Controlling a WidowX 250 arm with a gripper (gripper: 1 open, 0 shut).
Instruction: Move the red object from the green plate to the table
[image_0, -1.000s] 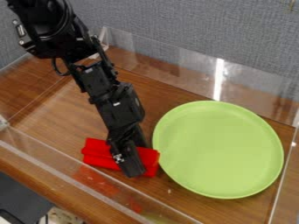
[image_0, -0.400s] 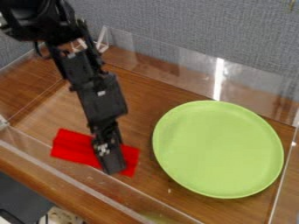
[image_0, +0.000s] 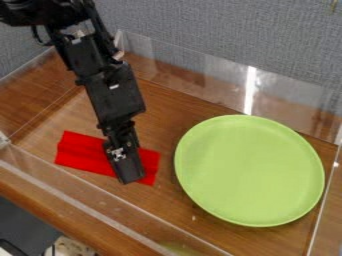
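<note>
Moving the red object still looks like the step in hand: the red object (image_0: 96, 155) lies flat on the table (image_0: 54, 110), just to the left of the green plate (image_0: 251, 168) and clear of its rim, but the transfer itself does not yet appear done. The plate carries nothing that can be seen. The gripper (image_0: 127, 170) hangs at the end of the black arm, left of the plate and over the red object's near right end, pointing steeply down. Its fingertips overlap the red surface in this view, and whether they touch it or hover just above cannot be told from the single angle. The jaws seem partly open, yet the dark fingers blur together, so how wide they stand and whether they grip anything cannot be told with confidence. If the object is free, the next move calls for lifting straight away from it without dragging it back toward the plate or against the clear acrylic wall (image_0: 80, 215) in front. No brand, label or legible writing shows anywhere on the arm, plate, object or walls.
</note>
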